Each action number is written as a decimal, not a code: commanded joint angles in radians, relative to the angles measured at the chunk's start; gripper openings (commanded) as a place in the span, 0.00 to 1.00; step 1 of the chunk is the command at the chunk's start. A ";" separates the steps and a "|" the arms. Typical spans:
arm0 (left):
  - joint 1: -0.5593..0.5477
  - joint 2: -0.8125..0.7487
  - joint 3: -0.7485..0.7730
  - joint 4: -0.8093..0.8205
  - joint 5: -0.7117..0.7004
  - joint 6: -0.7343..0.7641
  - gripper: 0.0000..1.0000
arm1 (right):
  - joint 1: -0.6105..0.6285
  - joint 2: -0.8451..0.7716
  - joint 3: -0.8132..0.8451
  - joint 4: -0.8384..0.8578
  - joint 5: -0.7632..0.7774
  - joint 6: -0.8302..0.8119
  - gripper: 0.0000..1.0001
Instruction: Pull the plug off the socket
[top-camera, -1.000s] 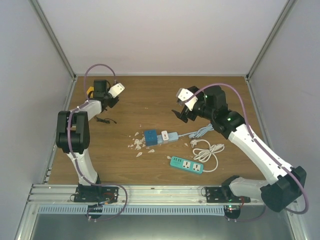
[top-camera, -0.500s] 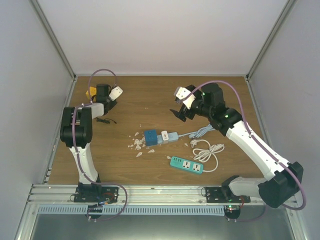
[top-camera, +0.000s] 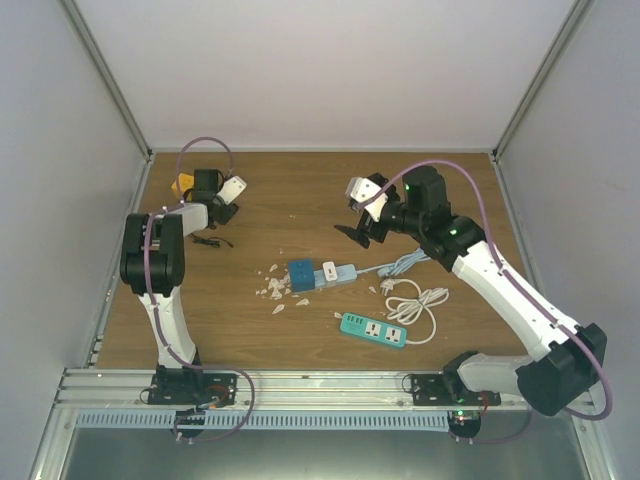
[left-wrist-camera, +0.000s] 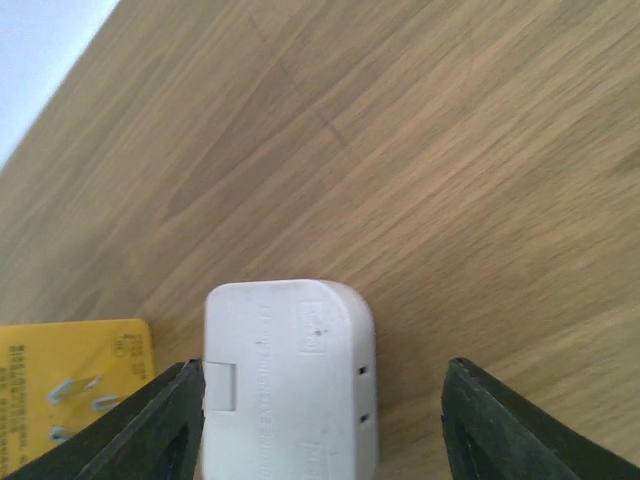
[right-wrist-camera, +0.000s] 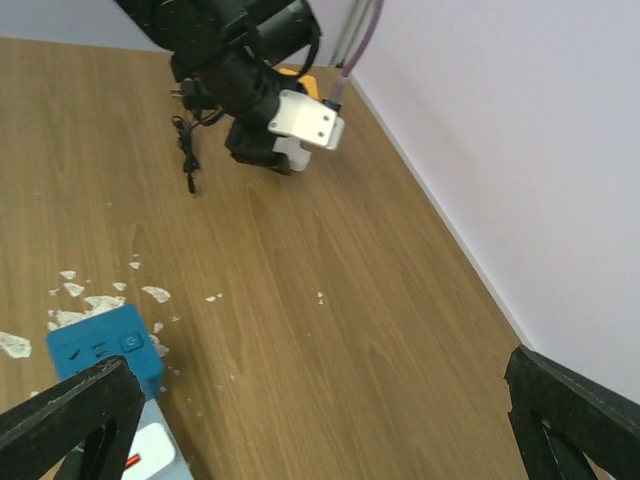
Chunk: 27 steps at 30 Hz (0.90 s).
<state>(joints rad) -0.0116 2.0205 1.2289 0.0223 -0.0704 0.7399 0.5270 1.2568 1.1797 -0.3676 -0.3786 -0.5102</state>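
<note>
The white plug (left-wrist-camera: 290, 370) is off, lying far left on the worktop (top-camera: 290, 200)
The left tool (left-wrist-camera: 325, 385) is spread around it, well apart from the socket strip (top-camera: 338, 272); the right tool (top-camera: 360, 228) is wide open; a blue plug (top-camera: 300, 274) there seems not yet pulled

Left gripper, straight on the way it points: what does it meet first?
Probably the white adapter, which lies between the open jaws of the left gripper. Past it is the table. Depth is unclear.

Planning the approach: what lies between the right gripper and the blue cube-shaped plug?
Nothing: bare wooden table from right gripper to blue plug, in the top view.
</note>
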 joint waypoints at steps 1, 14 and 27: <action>-0.007 -0.071 0.055 -0.136 0.130 -0.055 0.69 | 0.001 0.000 0.041 -0.049 -0.099 -0.028 0.99; -0.007 -0.360 0.031 -0.341 0.463 -0.126 0.99 | -0.017 0.069 0.048 -0.176 -0.267 -0.119 1.00; -0.053 -0.661 -0.136 -0.651 0.842 0.035 0.99 | -0.084 0.170 -0.116 -0.242 -0.454 -0.543 0.98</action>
<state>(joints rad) -0.0345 1.4284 1.1557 -0.5381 0.6369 0.6926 0.4469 1.3865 1.1030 -0.5926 -0.7864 -0.8829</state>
